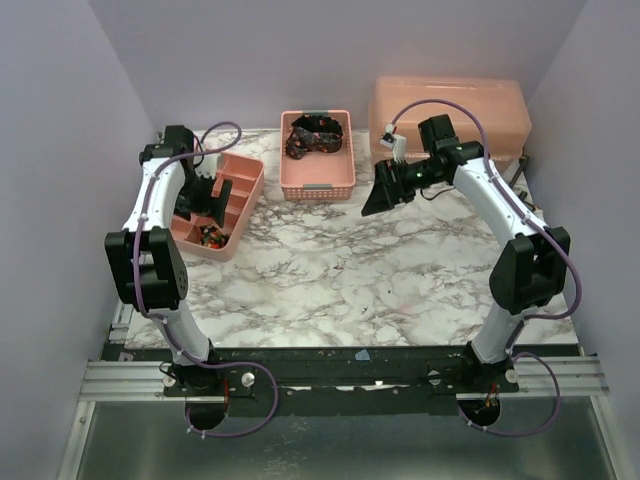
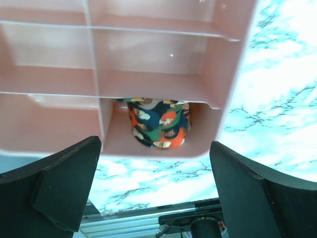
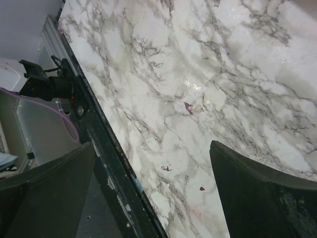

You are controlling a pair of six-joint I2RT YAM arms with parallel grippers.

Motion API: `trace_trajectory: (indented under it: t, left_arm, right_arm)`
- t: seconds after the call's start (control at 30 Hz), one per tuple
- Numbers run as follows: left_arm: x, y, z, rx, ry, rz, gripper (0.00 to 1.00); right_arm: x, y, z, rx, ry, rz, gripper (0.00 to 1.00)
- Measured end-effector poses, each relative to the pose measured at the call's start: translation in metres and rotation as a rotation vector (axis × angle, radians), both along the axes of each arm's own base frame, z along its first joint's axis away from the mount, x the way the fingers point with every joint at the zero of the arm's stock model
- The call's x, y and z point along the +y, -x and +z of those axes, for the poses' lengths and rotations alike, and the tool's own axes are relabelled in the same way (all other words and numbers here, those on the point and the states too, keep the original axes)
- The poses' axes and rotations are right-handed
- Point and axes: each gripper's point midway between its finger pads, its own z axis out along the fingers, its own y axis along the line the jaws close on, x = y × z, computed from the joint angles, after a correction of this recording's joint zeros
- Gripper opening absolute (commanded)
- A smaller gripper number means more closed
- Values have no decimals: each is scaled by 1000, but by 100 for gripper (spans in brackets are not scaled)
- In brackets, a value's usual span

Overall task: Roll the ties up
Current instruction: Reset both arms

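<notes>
One rolled tie (image 2: 159,124), axis unclear

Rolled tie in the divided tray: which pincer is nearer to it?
Left. The left pincer hangs open just above the rolled tie in the divided tray; the right pincer is open over the table, right of the pink basket.

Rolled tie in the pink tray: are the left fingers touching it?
Apart. Left wrist view: the rolled tie sits inside the pink tray, with both left fingers spread clear of it.
</notes>
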Motion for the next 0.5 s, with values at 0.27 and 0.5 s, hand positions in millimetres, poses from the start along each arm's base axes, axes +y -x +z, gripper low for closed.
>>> trace_trajectory:
  t: [0.27,0.5]
  left_arm:
    - [-17,-51,153,-433,75,-62,98]
    - [-52,-51,277,-808,194,-166,98]
  right_arm:
    - [-16,-32,28,-141,23,-41,100]
    - [-67,-76,47,-237,70,-179,100]
